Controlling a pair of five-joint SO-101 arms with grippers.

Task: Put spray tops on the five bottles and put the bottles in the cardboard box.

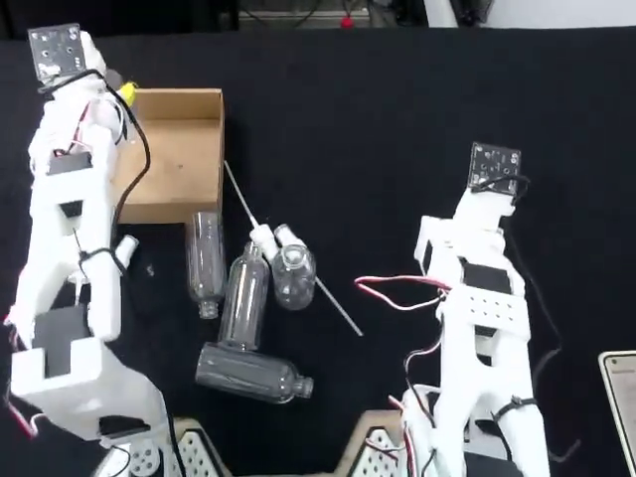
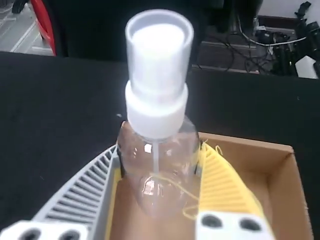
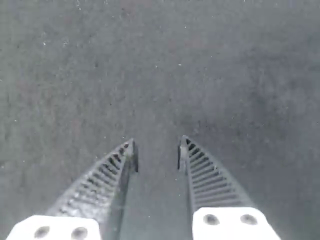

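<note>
The left gripper (image 2: pixel 160 151) is clamped on a capped bottle (image 2: pixel 157 172), one finger on each side of its body. The white spray top (image 2: pixel 157 65) sits on the neck, and its dip tube runs down inside. The bottle hangs over the box (image 2: pixel 282 170), which lies at about 10 o'clock on the table (image 1: pixel 397 119). The right gripper (image 3: pixel 156 152) holds nothing; its fingers are apart over bare cloth at about 3 o'clock.

As I read it, the task is about a fifth done, or slightly less. One bottle is capped and over the box but not yet let go. The box floor (image 1: pixel 174 149) that shows is plain cardboard. Three bottles (image 1: pixel 244 300) lie on their sides and one stands upright in a huddle just below centre, toward 7 o'clock. Each needs a top and then a trip to the box.

Several things are hard to settle:
- The left arm covers the box's 9 o'clock side in the high view, so that part of the box goes unseen.
- I cannot tell whether the held bottle's base touches the cardboard.
- Two loose tops (image 1: pixel 263 238) seem to lie at the huddle's 12 o'clock edge, with thin tubes (image 1: pixel 340 310) trailing from them. Whether one is already on a neck is unclear.
- A small white piece (image 1: pixel 126 248) beside the left arm could be another top (a guess).
</note>
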